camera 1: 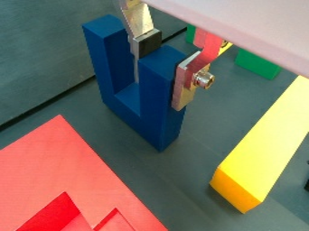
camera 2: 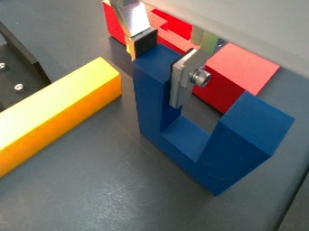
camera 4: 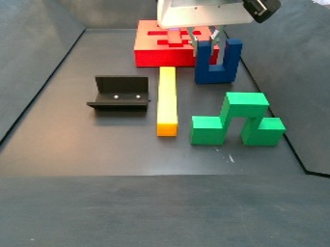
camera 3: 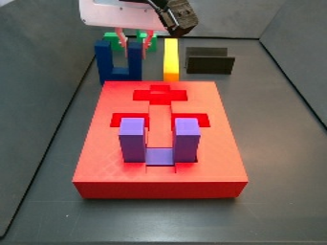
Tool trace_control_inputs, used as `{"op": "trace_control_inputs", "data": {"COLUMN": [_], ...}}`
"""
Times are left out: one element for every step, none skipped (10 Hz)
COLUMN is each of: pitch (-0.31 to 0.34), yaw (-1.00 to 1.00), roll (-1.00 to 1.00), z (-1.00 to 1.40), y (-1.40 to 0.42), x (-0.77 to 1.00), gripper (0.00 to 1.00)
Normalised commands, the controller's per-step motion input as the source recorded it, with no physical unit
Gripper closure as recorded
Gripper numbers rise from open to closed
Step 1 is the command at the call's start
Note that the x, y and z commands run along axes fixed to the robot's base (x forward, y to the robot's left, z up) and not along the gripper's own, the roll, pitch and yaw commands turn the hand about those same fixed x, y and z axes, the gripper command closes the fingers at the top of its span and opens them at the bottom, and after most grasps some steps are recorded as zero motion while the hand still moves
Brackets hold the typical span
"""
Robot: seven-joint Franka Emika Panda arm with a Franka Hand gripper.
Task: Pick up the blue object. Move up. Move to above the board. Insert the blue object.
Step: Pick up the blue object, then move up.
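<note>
Your fingers (camera 1: 161, 56) straddle one prong of the blue object (camera 1: 130, 83), a plate on each side of it w/ dark pads at the faces. Can't tell if they're actually squeezing it or just sitting alongside. In both wrist views the block stands upright on the dark surface (camera 2: 97, 180), prongs up.

In a side view the blue object (camera 3: 119, 59) sits just behind the board (camera 3: 160, 134), well apart from the purple U block (camera 3: 160, 140) resting in the board's recess. A yellow bar (camera 4: 167, 99) lies beside it, w/ the fixture (camera 4: 120, 94) and a green piece (camera 4: 240, 119) further off.
</note>
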Motion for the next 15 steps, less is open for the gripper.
{"op": "trace_control_inputs", "data": {"pitch": [0.0,0.0,0.0,0.0,0.0,0.0,0.0,0.0,0.0,0.0,0.0,0.0,0.0,0.025,0.058], "yaw": [0.0,0.0,0.0,0.0,0.0,0.0,0.0,0.0,0.0,0.0,0.0,0.0,0.0,0.01,0.0], "roll": [0.0,0.0,0.0,0.0,0.0,0.0,0.0,0.0,0.0,0.0,0.0,0.0,0.0,0.0,0.01], "z": [0.0,0.0,0.0,0.0,0.0,0.0,0.0,0.0,0.0,0.0,0.0,0.0,0.83,0.86,0.69], "y": [0.0,0.0,0.0,0.0,0.0,0.0,0.0,0.0,0.0,0.0,0.0,0.0,0.0,0.02,0.03], "x": [0.0,0.0,0.0,0.0,0.0,0.0,0.0,0.0,0.0,0.0,0.0,0.0,0.0,-0.03,-0.09], "gripper": [1.0,1.0,1.0,1.0,1.0,1.0,1.0,1.0,1.0,1.0,1.0,1.0,1.0,1.0,1.0]}}
